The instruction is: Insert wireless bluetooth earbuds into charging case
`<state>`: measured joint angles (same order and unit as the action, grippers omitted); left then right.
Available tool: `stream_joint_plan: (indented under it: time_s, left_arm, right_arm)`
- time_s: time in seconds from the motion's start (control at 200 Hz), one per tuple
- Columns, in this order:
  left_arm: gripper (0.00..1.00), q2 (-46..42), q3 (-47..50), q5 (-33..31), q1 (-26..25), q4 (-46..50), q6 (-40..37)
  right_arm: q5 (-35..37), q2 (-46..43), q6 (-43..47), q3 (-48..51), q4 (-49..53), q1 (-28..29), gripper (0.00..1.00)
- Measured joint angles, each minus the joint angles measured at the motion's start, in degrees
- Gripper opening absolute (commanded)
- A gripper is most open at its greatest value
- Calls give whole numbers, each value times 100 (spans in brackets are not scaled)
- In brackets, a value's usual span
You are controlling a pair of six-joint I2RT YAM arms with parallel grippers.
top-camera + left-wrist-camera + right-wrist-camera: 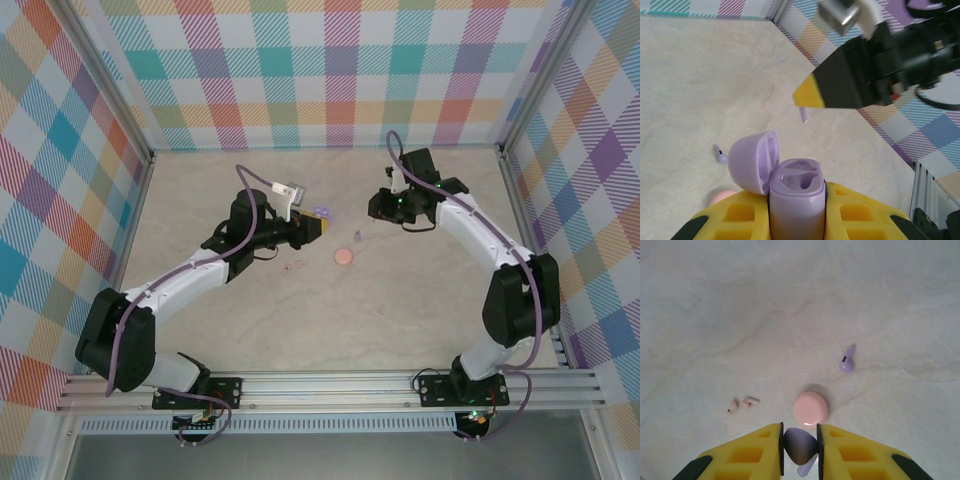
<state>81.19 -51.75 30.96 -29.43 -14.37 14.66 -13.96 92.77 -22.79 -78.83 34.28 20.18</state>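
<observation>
Clamping an open lilac plastic charging case [799, 182] in the left gripper [796, 220]. Pinching a tiny purple earbud [799, 450] in the right gripper [799, 434], near that case, not touching it.

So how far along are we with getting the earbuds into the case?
Done: the purple plastic charging case is open, lid flipped back, clamped in the left gripper; both its sockets look empty. In hand: the right gripper pinches one purple earbud near the open case. Left: the second purple earbud and two pale pink earbuds lie on the table by the pink round disc.
</observation>
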Motion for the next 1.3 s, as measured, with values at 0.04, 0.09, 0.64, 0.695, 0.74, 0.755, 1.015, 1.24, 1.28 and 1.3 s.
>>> stream_joint_plan:
  time_s: [0.04, 0.09, 0.64, 0.695, 0.74, 0.755, 1.015, 1.24, 1.28, 1.3]
  left_arm:
    - [11, 59, 9, 7, 0, -90, 61]
    - [11, 127, 20, 52, 0, -186, 127]
    - [11, -44, 238, 892, -98, -1091, 11]
    - [11, -127, 238, 957, -138, -1150, -59]
    - [11, -192, 238, 1008, -173, -1172, -101]
    - [12, -210, 238, 1019, -186, -1174, -105]
    - [12, -354, 232, 1147, -256, -1169, -232]
    - [12, -354, 138, 1147, -262, -1126, -208]
    - [12, -354, 107, 1147, -264, -1130, -201]
    - [12, -354, 90, 1145, -267, -1130, -197]
  right_arm:
    - [-70, -116, 22, 13, -42, 15, 23]
    - [-153, -264, 70, 22, -90, 50, 24]
    - [-813, -1563, 391, 28, -603, 597, 26]
    - [-824, -1628, 413, 4, -603, 647, 26]
    - [-824, -1663, 428, -17, -616, 684, 26]
    - [-826, -1670, 431, -24, -619, 695, 26]
    - [-813, -1711, 538, -79, -645, 1003, 26]
    - [-756, -1711, 555, -90, -719, 1134, 26]
    - [-745, -1711, 553, -92, -750, 1143, 26]
    - [-730, -1711, 553, -90, -763, 1145, 26]
